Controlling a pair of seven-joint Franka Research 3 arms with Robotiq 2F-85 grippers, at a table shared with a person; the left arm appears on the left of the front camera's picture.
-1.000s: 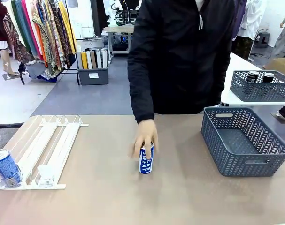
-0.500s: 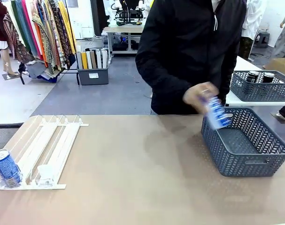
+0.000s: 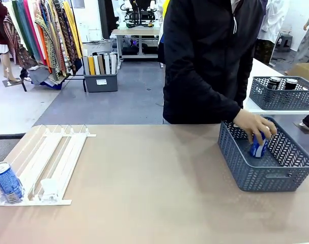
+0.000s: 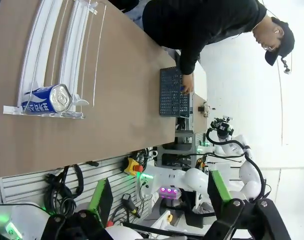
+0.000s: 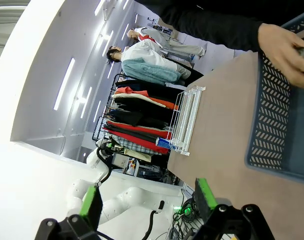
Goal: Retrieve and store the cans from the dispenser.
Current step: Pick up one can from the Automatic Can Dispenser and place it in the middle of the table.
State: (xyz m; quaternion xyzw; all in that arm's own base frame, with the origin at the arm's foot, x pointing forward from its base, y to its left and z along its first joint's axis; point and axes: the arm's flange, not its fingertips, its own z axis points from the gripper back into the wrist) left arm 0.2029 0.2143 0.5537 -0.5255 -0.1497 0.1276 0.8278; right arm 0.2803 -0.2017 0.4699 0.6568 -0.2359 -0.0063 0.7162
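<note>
Hand (image 3: 253, 126) moved can (image 3: 258, 148) into basket (image 3: 266, 178), prob. near far rim.

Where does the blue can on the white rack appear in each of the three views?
Front view: the blue can stands lower left, at the rack's low end.
Left wrist view: the blue can shows at left, turned sideways.
Right wrist view: the blue can, small, near centre.
Shared landmark: the grey basket, with a hand in it.

dispenser (image 3: 57, 152) left, can (image 3: 6, 182) at low end | basket (image 3: 256, 175) right, second can (image 3: 258, 148) inside
</note>
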